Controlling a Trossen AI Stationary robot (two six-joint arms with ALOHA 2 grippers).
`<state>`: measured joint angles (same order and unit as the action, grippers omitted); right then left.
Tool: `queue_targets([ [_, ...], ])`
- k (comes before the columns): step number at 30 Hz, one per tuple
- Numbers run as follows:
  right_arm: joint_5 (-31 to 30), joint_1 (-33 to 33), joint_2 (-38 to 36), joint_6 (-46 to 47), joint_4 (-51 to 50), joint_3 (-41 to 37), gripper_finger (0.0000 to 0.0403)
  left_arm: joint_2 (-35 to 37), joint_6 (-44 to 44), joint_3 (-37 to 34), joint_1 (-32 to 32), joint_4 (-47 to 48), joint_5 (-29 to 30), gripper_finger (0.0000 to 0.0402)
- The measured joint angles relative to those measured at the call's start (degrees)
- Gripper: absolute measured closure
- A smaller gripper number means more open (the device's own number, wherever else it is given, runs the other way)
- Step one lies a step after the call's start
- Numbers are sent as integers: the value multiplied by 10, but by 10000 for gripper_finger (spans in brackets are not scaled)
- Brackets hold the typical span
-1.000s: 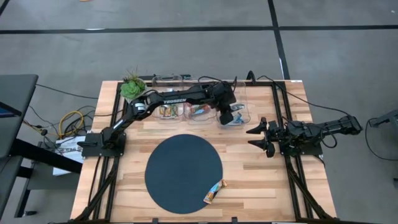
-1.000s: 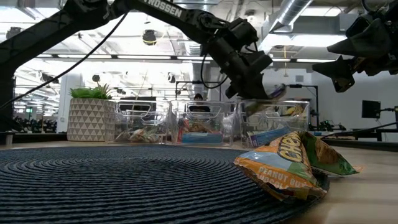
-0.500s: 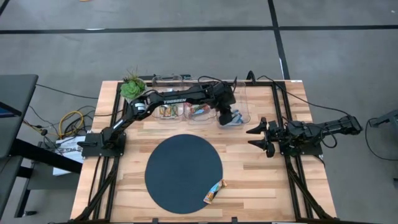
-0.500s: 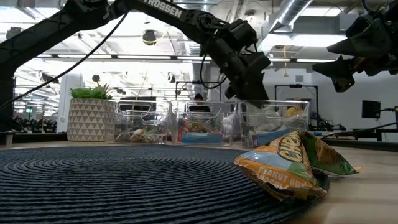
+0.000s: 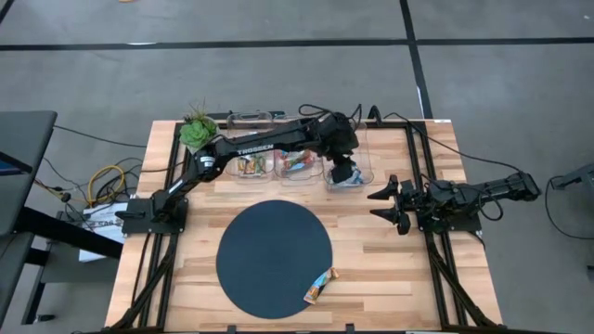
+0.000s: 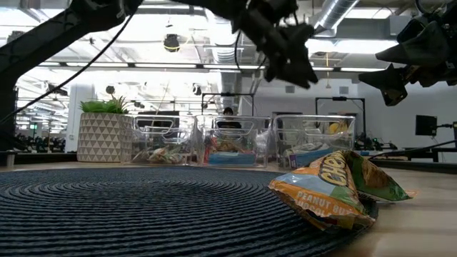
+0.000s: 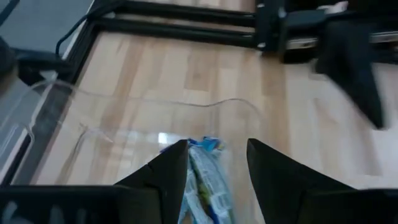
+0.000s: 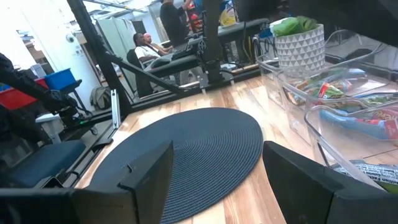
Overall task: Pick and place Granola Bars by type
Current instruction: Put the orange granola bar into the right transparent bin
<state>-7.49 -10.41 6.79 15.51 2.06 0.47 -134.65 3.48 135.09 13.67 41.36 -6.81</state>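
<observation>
Drop step, by the look of it. Left gripper (image 5: 344,173) above the rightmost clear bin (image 5: 364,167), fingers parted, nothing between them; blue-and-silver bar (image 7: 205,180) lying in the bin directly beneath. Right gripper (image 5: 384,205) waiting just beside that bin, jaws spread, empty. One tan bar (image 5: 320,286) left at the round mat (image 5: 269,255) edge, well away from both grippers. Next likely: reach there, descend, pinch the wrapper. Legible: "TROSSEN" on left arm; "PEANUT" on tan wrapper.
</observation>
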Motion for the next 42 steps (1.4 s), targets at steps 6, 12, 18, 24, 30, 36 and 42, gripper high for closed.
queue_targets([
  [6, 0, 0, 0, 0, 0, 0, 159, 44, 35, -13, -35, 49, 26, 242],
  [12, 0, 0, 0, 0, 0, 0, 159, 66, 10, -14, -74, 114, 58, 242],
  [18, 0, 0, 0, 0, 0, 0, 159, 82, -74, -13, -133, 166, 55, 242],
  [24, 0, 0, 0, 0, 0, 0, 159, 86, -118, -13, -203, 218, 56, 242],
  [30, 0, 0, 0, 0, 0, 0, 159, 86, -177, -13, -274, 217, 62, 242],
  [36, 0, 0, 0, 0, 0, 0, 159, 74, -259, -26, -317, 206, 99, 242],
  [42, 0, 0, 0, 0, 0, 0, 159, 72, -338, -84, -350, 150, 91, 242],
])
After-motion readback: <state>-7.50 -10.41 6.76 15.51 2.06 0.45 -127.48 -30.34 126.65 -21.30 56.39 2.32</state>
